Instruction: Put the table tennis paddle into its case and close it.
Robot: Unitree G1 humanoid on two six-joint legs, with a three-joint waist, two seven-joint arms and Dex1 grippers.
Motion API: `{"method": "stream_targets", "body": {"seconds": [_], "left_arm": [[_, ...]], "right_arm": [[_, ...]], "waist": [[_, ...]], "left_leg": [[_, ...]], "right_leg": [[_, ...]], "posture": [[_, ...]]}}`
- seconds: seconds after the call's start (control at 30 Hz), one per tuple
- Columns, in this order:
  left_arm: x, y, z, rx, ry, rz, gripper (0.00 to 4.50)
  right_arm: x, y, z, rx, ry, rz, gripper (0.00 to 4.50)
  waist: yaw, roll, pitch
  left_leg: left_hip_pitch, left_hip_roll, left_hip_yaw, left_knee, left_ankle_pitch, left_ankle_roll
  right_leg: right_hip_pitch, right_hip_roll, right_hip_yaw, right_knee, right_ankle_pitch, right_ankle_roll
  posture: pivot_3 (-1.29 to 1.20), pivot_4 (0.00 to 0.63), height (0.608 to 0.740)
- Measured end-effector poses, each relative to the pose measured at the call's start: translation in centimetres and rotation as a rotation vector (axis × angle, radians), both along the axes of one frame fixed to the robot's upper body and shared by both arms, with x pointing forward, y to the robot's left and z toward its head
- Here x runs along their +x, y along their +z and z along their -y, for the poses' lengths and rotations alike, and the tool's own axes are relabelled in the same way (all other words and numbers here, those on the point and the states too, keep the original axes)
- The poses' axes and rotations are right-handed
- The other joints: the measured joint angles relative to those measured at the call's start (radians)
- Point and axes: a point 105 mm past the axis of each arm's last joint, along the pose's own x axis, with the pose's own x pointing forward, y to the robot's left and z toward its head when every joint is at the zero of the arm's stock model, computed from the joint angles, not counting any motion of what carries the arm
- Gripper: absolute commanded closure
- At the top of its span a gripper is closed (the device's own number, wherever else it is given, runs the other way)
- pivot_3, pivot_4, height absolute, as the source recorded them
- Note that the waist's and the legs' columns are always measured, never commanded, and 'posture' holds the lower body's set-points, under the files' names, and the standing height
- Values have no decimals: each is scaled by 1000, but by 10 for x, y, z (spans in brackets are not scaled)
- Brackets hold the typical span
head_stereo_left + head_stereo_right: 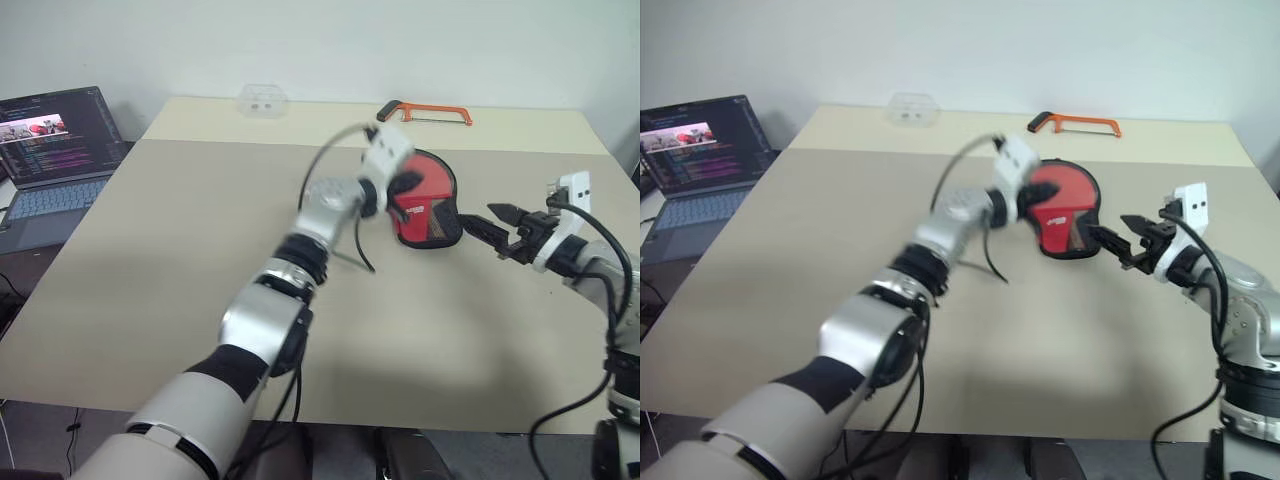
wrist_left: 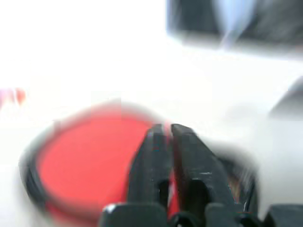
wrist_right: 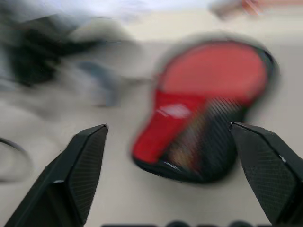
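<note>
Red case point(image 1: 428, 207) holds the paddle; left pincer point(image 2: 166, 135) nearly pressed together at it, right pincer point(image 1: 497, 229) spread.

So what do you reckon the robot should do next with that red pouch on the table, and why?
Probably ease the right gripper forward to the red, paddle-shaped case and close on its near edge. Its jaws stand wide open, pointed at the case with a gap between. The case lies flat on the beige table, and the left gripper is over its far side.

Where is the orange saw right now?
In the head views, the orange saw lies at the far edge of the table, toward the robot's right, just beyond the red case and apart from it.
</note>
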Motion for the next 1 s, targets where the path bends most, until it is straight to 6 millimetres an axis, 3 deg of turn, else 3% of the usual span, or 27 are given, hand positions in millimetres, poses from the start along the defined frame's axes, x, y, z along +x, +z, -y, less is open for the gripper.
{"method": "stream_targets", "body": {"seconds": [0.03,0.1,0.23,0.3,0.47,0.7,1.0], "left_arm": [[-8,8,-16,-6,-27,15,2892],[-25,-2,-51,21,-66,-21,2179],[-51,-68,-108,115,-22,-263,678],[-61,-80,-118,147,-8,-308,49],[-82,-78,-115,154,-1,-296,49],[-89,-91,-125,208,75,-296,49],[-95,-99,-134,243,114,-299,49]], "right_arm": [[3,-11,1,44,-37,-51,0],[6,-25,4,162,-110,-120,0],[6,-36,1,301,-154,-179,0],[9,-35,-3,331,-158,-180,0],[26,-31,-10,477,-174,-192,0],[43,-33,-18,542,-189,-205,0],[44,-38,-10,518,-234,-213,0]], "waist": [[-2,4,-2],[-12,12,-7],[-18,13,-8],[-13,13,-8],[0,11,-9],[-7,11,-9],[-14,11,-9]], "left_leg": [[0,0,0,-1,0,0],[1,1,0,-1,0,0],[0,1,-3,1,0,0],[-1,-1,-4,4,0,2],[4,-2,-4,4,0,7],[9,-1,-4,1,-1,7],[11,-1,-4,0,-1,7]], "right_leg": [[0,0,1,-1,0,0],[0,0,2,-1,0,0],[0,-1,0,1,0,0],[1,-1,0,2,0,0],[9,-2,-1,0,2,1],[13,-1,0,-2,2,1],[15,-1,0,-3,2,1]], "posture": [[0,150,740],[0,150,740],[0,150,740],[0,150,740],[0,150,740],[0,150,740],[0,150,740]]}}
